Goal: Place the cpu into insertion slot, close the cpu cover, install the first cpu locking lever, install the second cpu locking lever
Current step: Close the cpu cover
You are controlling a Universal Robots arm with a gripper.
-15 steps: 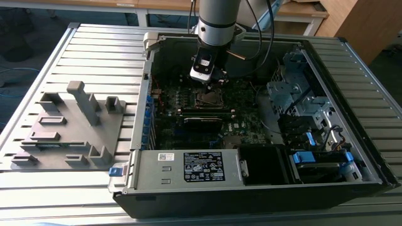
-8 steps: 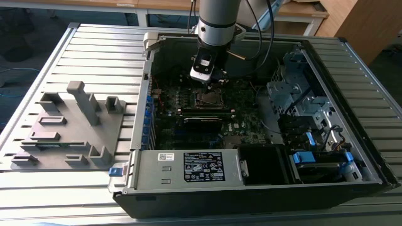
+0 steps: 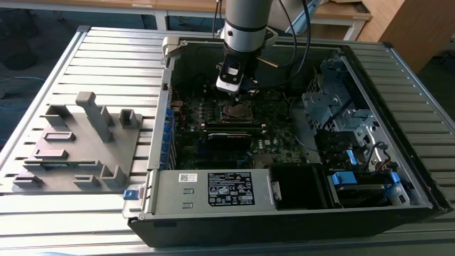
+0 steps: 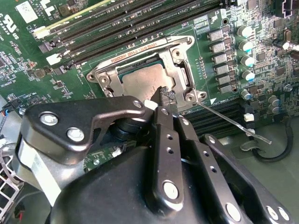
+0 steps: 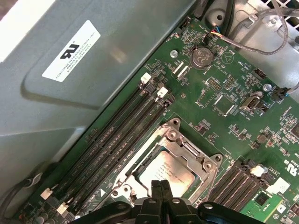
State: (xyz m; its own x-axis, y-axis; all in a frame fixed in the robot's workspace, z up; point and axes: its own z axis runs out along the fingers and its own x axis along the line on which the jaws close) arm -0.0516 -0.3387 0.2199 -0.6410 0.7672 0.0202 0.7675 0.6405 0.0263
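The cpu (image 4: 138, 80) (image 5: 169, 171) lies in the insertion slot (image 3: 238, 110) on the green motherboard, its dull metal top showing through the window of the cpu cover (image 4: 140, 52) (image 5: 188, 150). The silver cover lies flat around the chip. My gripper (image 4: 162, 94) (image 5: 161, 184) (image 3: 237, 94) is shut, with nothing seen between its fingers. Its tips are at the cover's edge, beside the chip's corner; I cannot tell whether they touch it. A thin wire locking lever (image 4: 230, 121) sticks out from the socket's corner over the memory slots.
Long black memory slots (image 5: 117, 135) run beside the socket. The open computer case (image 3: 160, 106) holds a grey drive cage (image 3: 334, 101) at the exterior view's right and a power supply (image 3: 213, 189) at the front. A grey plastic fixture (image 3: 78, 144) sits on the slatted table.
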